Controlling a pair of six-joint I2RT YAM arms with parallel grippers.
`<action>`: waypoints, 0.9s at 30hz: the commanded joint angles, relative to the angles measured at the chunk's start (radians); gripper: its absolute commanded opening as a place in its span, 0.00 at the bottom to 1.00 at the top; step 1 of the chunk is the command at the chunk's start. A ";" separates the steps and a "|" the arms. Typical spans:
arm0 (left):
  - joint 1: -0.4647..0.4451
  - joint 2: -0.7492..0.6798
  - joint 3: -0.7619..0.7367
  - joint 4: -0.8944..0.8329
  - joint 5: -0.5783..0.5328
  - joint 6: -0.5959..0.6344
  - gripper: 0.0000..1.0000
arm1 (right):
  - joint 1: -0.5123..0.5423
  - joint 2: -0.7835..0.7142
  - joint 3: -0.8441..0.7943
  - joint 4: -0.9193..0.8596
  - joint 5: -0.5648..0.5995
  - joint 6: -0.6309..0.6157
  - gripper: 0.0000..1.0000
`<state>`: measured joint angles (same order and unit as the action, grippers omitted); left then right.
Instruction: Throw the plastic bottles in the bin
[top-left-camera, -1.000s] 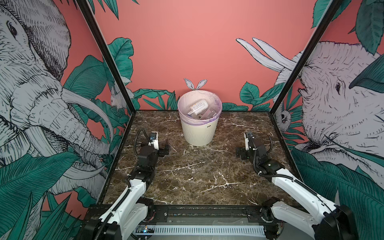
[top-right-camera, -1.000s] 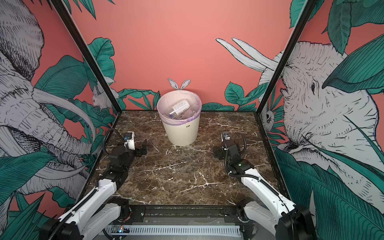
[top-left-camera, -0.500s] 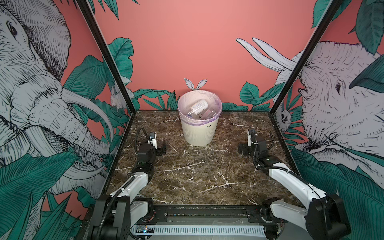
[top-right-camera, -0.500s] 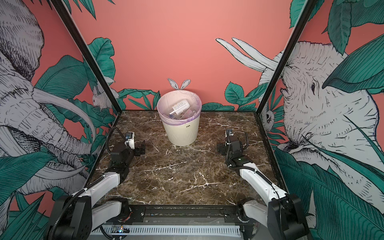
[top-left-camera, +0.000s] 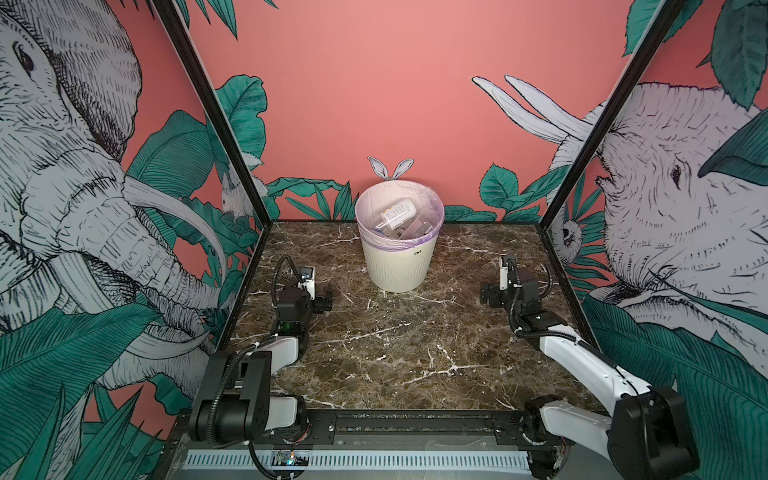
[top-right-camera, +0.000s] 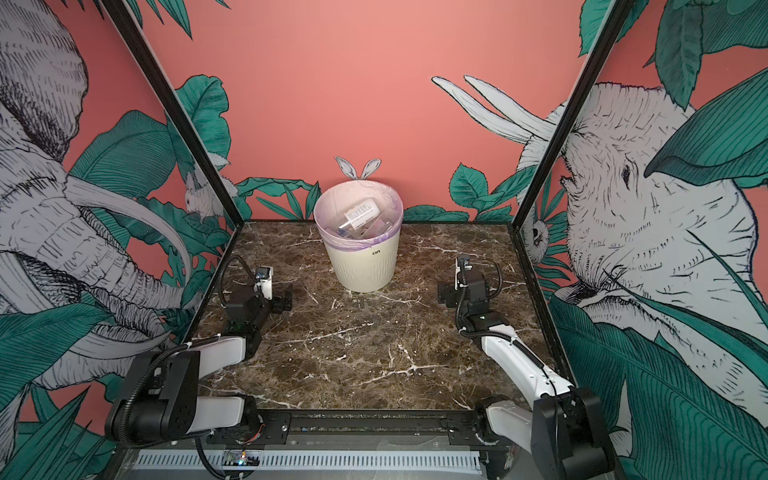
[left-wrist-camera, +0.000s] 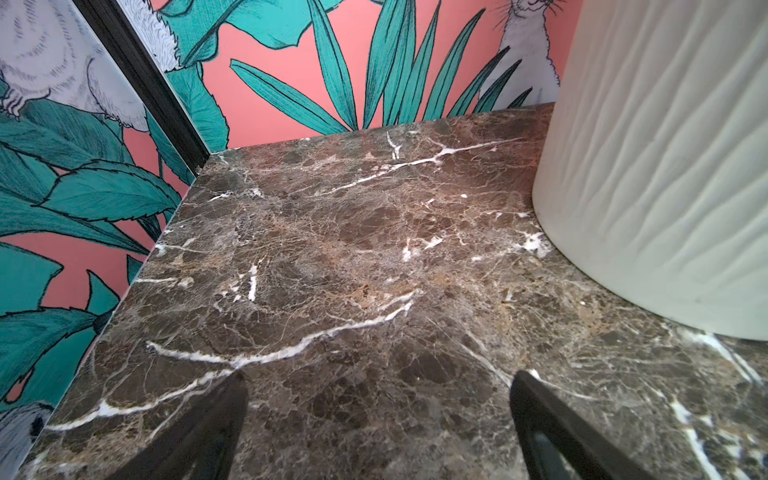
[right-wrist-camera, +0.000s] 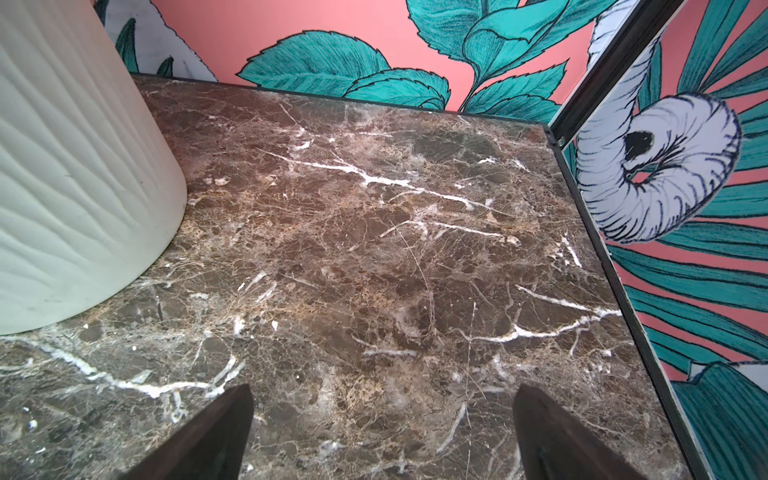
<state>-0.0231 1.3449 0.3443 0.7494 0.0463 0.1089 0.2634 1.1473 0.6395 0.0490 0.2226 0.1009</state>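
The round cream-white ribbed bin (top-left-camera: 397, 270), lined with a pale lilac plastic bag folded over its rim, stood at the back middle of the dark brown white-veined marble tabletop (top-left-camera: 395, 349), near the coral back wall. Inside it lay the small plastic bottles (top-left-camera: 397, 212), a white-labelled one uppermost and clear ones beneath; their number could not be told. The black left gripper (top-left-camera: 323, 301) sat low over the marble to the left of the bin, apart from it. Its jaws were spread wide with only bare stone between its fingers (left-wrist-camera: 216, 424). The black right gripper (top-left-camera: 489, 295) sat likewise to the bin's right, spread wide and holding nothing, its fingers (right-wrist-camera: 552, 432) framing bare marble.
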 joint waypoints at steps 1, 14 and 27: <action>0.037 0.030 0.015 0.075 0.089 -0.005 1.00 | -0.008 0.008 -0.013 0.055 -0.020 -0.006 1.00; 0.084 0.164 0.086 0.069 0.240 -0.004 0.99 | -0.072 0.042 -0.051 0.151 -0.071 -0.020 1.00; 0.076 0.164 0.047 0.136 0.123 -0.038 1.00 | -0.132 0.114 -0.083 0.291 -0.063 -0.045 1.00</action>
<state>0.0532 1.5173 0.4175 0.8207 0.1970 0.0818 0.1406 1.2579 0.5732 0.2577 0.1658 0.0704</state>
